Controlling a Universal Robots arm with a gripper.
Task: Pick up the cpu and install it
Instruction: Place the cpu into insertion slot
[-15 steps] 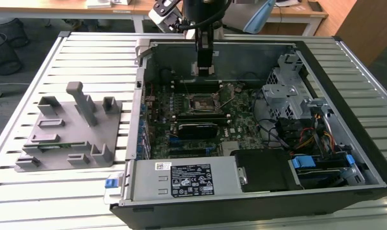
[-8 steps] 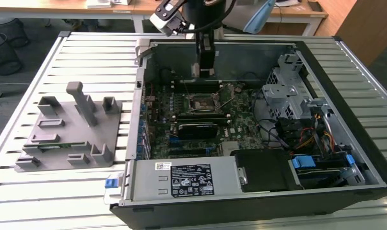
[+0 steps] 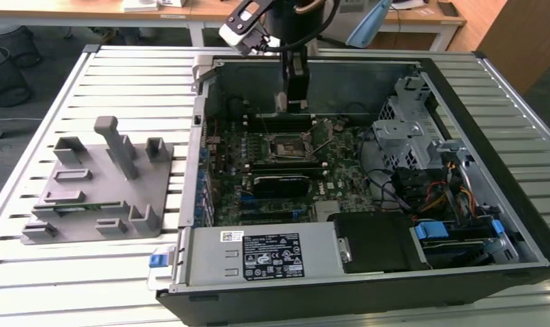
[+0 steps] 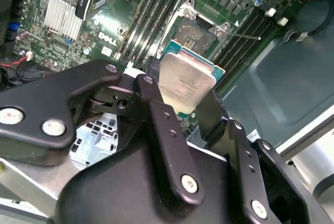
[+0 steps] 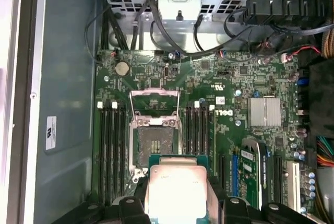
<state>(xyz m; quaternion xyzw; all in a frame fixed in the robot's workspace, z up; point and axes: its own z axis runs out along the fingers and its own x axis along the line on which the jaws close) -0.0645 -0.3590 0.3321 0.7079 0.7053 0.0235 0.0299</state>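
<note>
The slatted table (image 3: 120, 75) carries an open computer case (image 3: 347, 293) across the middle and the exterior view's right, with a grey fixture (image 3: 102, 191) at the exterior view's left. Inside the case lies the green motherboard (image 3: 339, 170), and the arm (image 3: 293, 68) reaches down over it from the upper middle of the frame. In the second wrist view the gripper (image 4: 182, 91) is clamped on the cpu (image 4: 188, 80), its black fingers (image 4: 156, 109) pressing two opposite edges, so the chip hangs in the air above the board, near the socket (image 4: 195, 36) but apart from it. In the first wrist view the cpu (image 5: 175, 187) sits just beside the socket (image 5: 155, 145), whose metal frame (image 5: 155, 106) stands raised and open. The step in hand looks to be lining up over the socket, and doing it well likely means squaring the chip's edges to the opening, holding it level, and setting it straight down without sliding (the contacts beneath would bend easily), clear of the raised frame and the memory slots (image 5: 110, 151) alongside
</note>
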